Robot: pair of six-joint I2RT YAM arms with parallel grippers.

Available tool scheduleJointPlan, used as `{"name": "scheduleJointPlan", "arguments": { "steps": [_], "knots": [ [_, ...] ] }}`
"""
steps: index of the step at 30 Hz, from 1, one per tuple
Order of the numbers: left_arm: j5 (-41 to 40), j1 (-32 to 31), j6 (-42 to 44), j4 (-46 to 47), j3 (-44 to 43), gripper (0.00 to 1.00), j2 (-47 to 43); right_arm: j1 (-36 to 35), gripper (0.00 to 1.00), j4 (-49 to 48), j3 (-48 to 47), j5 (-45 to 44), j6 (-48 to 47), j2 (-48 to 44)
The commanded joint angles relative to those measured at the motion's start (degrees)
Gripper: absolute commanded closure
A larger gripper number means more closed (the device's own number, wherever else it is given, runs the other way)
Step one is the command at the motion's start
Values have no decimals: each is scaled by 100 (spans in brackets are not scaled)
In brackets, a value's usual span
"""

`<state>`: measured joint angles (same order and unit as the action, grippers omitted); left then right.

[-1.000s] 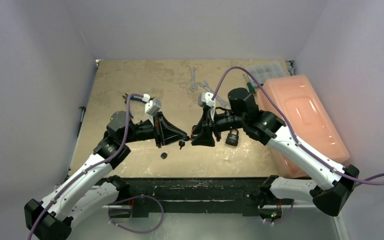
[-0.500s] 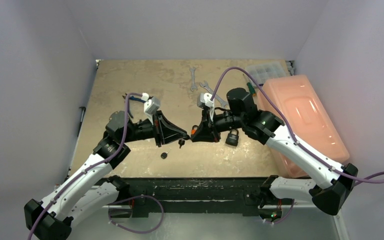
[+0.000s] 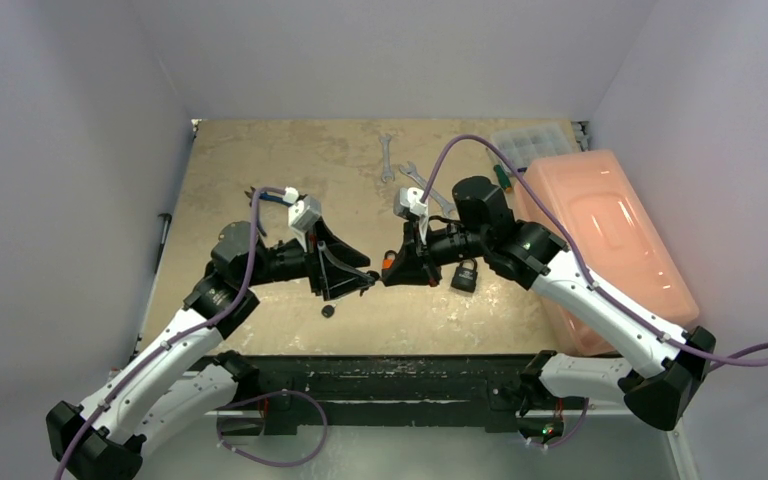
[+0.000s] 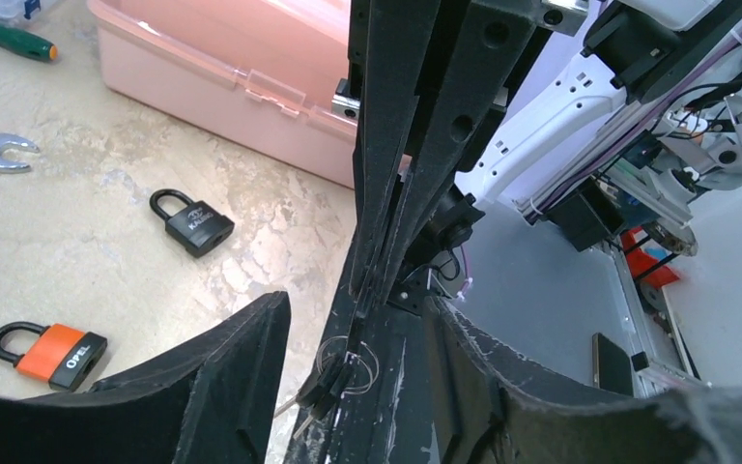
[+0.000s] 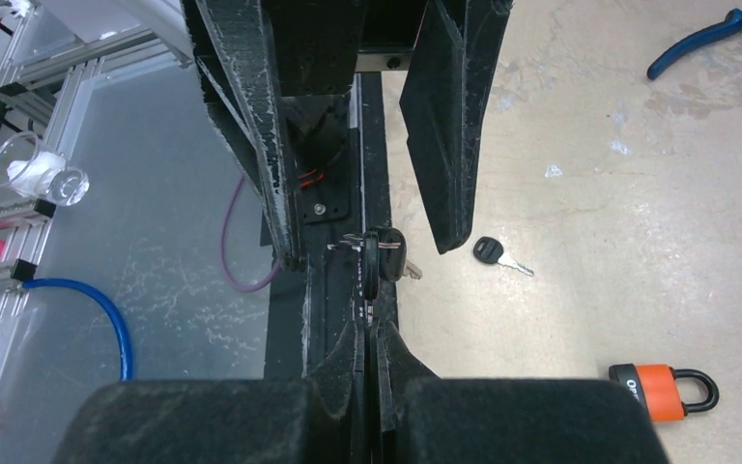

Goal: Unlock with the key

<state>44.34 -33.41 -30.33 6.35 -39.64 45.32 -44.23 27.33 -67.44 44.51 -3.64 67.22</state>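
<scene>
Key (image 5: 384,256), mid-air at near centre: pinched in my closed right claw (image 5: 368,333); my left claw (image 4: 357,304) parted around it. Step, I judge: handover. Next: align blade with black padlock (image 4: 194,223) keyhole.

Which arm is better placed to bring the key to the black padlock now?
Right. Its end effector is shut on the key, and the black padlock lies beside that arm. The left end effector is open.

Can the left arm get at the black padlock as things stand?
Probably not directly. The black padlock lies beyond the right claw, which is shut on the key straight ahead of the open left claw and largely blocks that line.
</scene>
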Motion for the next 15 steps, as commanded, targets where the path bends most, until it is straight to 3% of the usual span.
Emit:
{"name": "scheduleJointPlan", "arguments": {
  "steps": [1,15],
  "knots": [
    [-110,-10,264,-218,-318,43,-89,11,100,57,-97,-39,-14,6],
    [-33,-8,525,-626,-264,54,31,11,100,-45,-88,-100,68,155]
  ]
}}
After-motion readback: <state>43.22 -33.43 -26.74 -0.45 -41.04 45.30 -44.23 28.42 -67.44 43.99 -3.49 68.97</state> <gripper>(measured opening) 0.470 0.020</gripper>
